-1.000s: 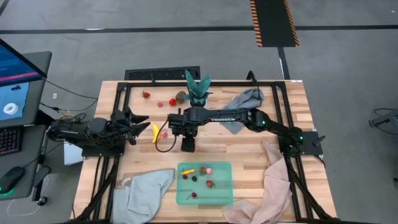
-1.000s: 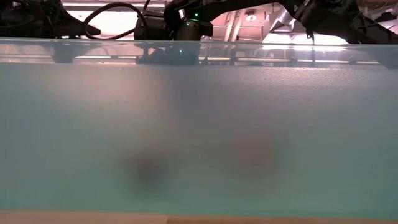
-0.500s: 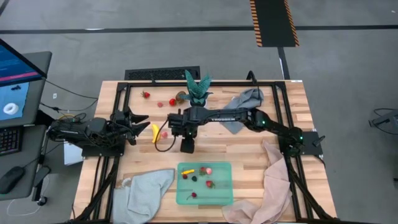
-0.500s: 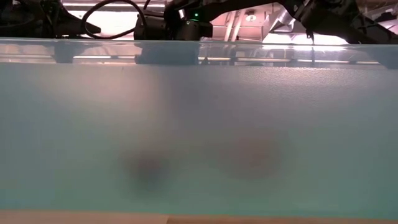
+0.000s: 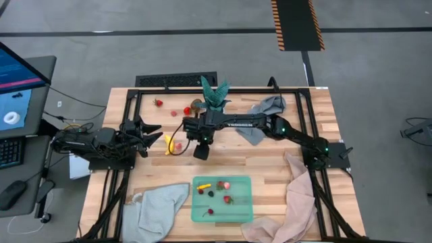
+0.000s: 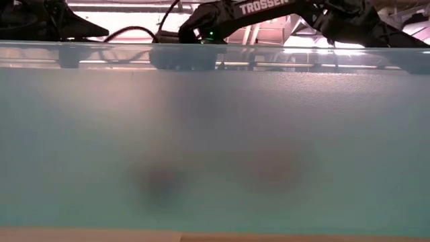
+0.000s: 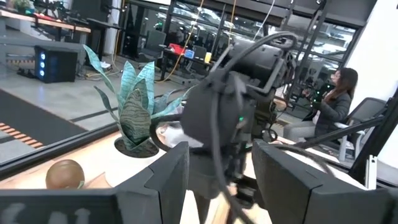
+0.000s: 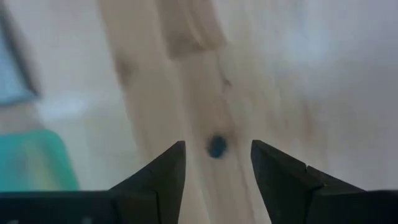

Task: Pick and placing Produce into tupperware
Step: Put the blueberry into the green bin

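From above, the right hand (image 5: 200, 152) hangs over bare table (image 5: 270, 169) near the banana (image 5: 167, 144), short of the tupperware (image 5: 222, 200), which holds several fruits; left hand (image 5: 150, 131) waits at the left edge. Right wrist view: fingers apart, empty, ready to pick. Left wrist view: fingers apart, empty

Two dark fingers (image 8: 163, 180) of the right gripper (image 8: 216, 171) stand apart with a clear gap between them, and nothing is held in that gap. Beyond them lies the pale wooden desk (image 8: 280, 74), its grain and plank seams running away from the fingers. A small dark blue spot (image 8: 216, 147) sits on the wood just ahead of the gap, between the two tips. Off to one side of the fingers, a mint-green container (image 8: 31, 165) shows, blurred.
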